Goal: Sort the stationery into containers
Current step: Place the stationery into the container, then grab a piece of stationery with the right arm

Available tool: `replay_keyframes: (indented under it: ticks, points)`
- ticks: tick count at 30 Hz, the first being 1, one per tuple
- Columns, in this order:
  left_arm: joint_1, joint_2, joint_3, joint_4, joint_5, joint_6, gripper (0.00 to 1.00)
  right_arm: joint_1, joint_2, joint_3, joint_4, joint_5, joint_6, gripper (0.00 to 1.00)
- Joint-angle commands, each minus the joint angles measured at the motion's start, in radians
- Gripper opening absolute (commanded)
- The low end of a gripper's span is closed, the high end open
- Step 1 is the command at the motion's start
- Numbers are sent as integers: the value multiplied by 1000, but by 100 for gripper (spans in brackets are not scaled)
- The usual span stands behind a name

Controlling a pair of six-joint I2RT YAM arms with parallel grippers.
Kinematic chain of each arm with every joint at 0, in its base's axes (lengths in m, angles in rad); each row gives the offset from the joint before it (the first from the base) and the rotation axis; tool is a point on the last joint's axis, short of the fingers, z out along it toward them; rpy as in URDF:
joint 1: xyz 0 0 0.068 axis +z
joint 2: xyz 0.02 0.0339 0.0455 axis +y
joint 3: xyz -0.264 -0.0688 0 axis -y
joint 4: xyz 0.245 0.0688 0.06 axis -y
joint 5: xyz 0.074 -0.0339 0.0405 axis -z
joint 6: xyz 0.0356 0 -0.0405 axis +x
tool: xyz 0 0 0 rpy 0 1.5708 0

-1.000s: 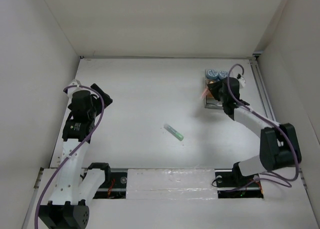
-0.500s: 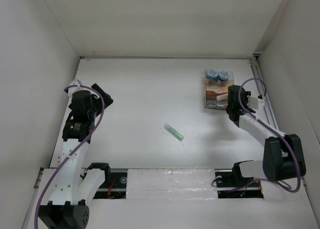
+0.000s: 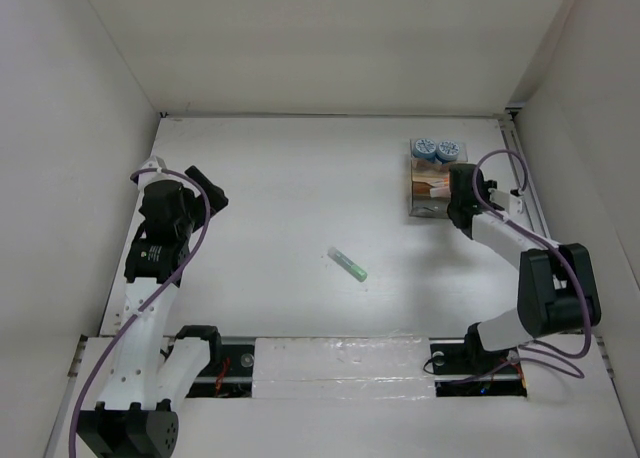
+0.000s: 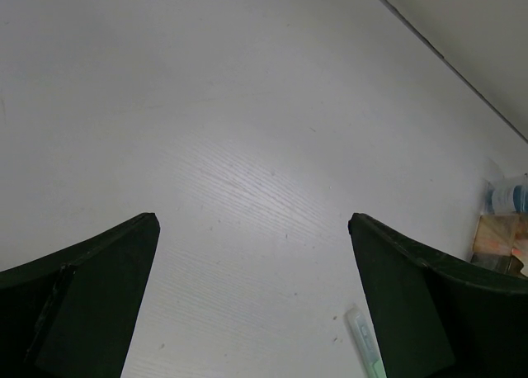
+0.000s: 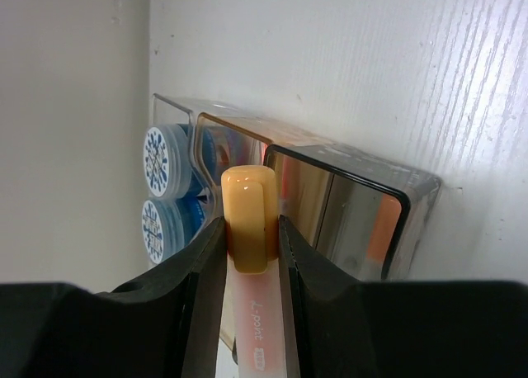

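Right wrist view: the right claw pinches a yellow-capped pen, its cap pointing at the clear box, whose shiny side wall faces it. Two blue tubs sit at the box's far end. The left claw gapes wide above the table. A green pen lies mid-table, well apart from the box.

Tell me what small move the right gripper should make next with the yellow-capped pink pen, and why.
Probably ease the right gripper forward over the clear plastic organizer box. Its jaws are shut on the yellow-capped pink pen, whose cap points at the box but appears not yet inside a compartment.
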Motion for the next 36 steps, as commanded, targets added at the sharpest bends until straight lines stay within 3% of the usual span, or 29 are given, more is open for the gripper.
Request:
replay_keyframes:
  ticks: [1,8,11,13,21,23,24,26,27,28,31,32,34,36]
  points:
    - [4,-2,-4,39,22,15,99,5,28,53,6,2,1,4]
    - [4,-2,-4,48,22,24,99,5,51,53,-3,-45,1,11]
    - [4,-2,-4,48,31,24,99,15,42,53,-3,-45,1,36]
    - [4,-2,-4,48,31,24,99,15,31,53,-3,-45,1,70]
    - [4,-2,-4,48,40,24,99,78,-50,42,20,-21,-67,81]
    - [4,-2,-4,48,40,24,99,112,-105,42,83,-21,-180,81]
    - [4,-11,-4,48,40,24,99,130,-121,42,118,-38,-329,81]
    - [4,-11,-4,48,31,24,99,181,-142,42,231,-177,-529,81]
    - [4,-11,-4,48,13,24,99,192,-142,51,253,-259,-718,81]
    - [4,-11,-4,38,2,14,99,192,-132,71,244,-500,-798,81]
    - [4,-11,-4,37,-18,3,99,245,6,254,33,-774,-1037,87]
    - [4,-11,-4,28,-18,3,99,326,52,351,-124,-823,-1097,99]
    - [4,-11,-4,28,-18,-6,99,431,179,419,-242,-758,-1206,100]
    - [4,-11,-4,28,-18,-6,99,570,241,447,-284,-575,-1216,100]
